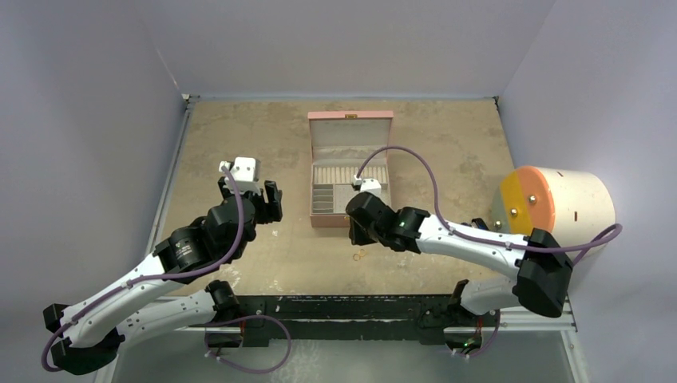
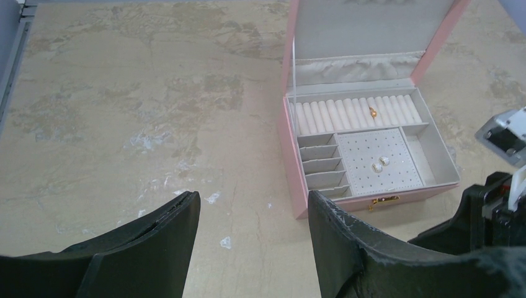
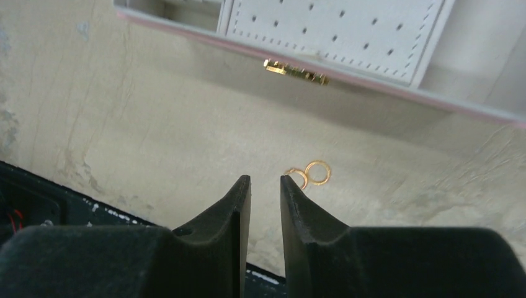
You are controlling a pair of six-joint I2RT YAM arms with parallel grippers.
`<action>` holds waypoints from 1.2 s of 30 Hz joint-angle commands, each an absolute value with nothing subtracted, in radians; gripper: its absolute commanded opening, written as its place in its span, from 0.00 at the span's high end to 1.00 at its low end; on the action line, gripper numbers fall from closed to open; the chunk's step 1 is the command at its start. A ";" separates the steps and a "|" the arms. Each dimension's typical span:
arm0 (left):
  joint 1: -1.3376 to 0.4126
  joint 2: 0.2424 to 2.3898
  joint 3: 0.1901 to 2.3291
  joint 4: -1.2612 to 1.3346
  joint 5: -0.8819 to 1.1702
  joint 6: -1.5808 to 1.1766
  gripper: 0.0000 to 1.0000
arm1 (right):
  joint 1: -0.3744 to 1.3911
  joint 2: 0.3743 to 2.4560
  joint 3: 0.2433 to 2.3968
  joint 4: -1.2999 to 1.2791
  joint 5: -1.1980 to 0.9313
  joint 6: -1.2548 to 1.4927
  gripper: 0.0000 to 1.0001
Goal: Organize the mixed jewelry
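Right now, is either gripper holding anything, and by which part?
Nothing: the left gripper gapes empty; the right gripper is empty too, gold rings lying beyond its tips.

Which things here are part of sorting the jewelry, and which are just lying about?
Job: loose gold rings; gold piece and pale studs inside the open pink box.
Lying about: orange-and-cream drum at the right.

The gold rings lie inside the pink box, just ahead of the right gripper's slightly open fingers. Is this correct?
No. The right wrist view shows the gold rings on the table, outside the pink box, in front of its clasp. The rest holds: they lie just ahead of the right gripper, its jaws slightly apart.
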State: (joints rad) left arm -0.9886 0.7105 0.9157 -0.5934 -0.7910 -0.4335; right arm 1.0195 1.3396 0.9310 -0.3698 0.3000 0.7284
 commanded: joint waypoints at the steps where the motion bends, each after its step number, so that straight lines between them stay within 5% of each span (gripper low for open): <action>1: -0.982 0.712 0.913 -0.572 -0.784 -0.423 0.37 | 1.077 1.348 0.902 -0.368 0.327 0.878 0.73; 36: -0.976 0.731 0.916 -0.575 -0.775 -0.423 0.37 | 1.173 1.630 0.891 -0.424 0.458 1.078 0.82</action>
State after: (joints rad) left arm -0.9821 0.7311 0.9157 -0.5938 -0.7761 -0.4335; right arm 1.1652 1.6108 0.8764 -0.3737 0.4103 1.0508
